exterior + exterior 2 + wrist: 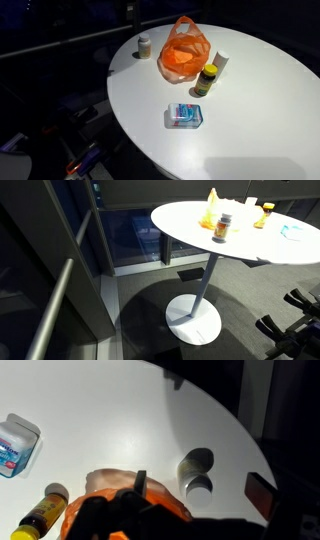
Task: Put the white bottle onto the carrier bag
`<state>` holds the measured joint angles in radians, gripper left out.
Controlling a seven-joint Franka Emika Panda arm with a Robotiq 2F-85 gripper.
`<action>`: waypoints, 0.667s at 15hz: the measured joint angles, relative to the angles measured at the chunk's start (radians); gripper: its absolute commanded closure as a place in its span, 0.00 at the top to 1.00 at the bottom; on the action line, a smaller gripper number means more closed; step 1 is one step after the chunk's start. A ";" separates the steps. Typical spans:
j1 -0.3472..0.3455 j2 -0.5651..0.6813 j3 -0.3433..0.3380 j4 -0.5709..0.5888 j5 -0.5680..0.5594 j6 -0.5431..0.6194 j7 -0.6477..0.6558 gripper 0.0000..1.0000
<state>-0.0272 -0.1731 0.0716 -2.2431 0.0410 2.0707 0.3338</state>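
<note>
The white bottle [198, 472] stands upright on the round white table [110, 420], seen from above in the wrist view. It also shows in both exterior views [145, 45] [223, 225]. The orange carrier bag [105, 495] lies just beside it and also shows in both exterior views [184, 52] [210, 210]. My gripper [200, 488] is open above the bottle, with one finger over the bag's edge and the other on the bottle's far side. The bottle and the fingers are apart. I cannot make out the gripper in the dark exterior views.
A brown bottle with a yellow cap [206, 78] [45, 512] stands on the bag's other side. A blue-and-white packet [184, 115] [15, 445] lies nearer the table's middle. A small white object [221, 60] sits behind the brown bottle. The table edge [250, 450] is close to the white bottle.
</note>
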 measured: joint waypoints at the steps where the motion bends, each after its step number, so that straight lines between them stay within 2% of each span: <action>1: 0.007 0.020 0.003 0.000 -0.001 0.022 0.003 1.00; 10: 0.041 0.180 0.012 -0.001 -0.093 0.229 0.113 1.00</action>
<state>0.0143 0.0070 0.0833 -2.2441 -0.0524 2.2997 0.4464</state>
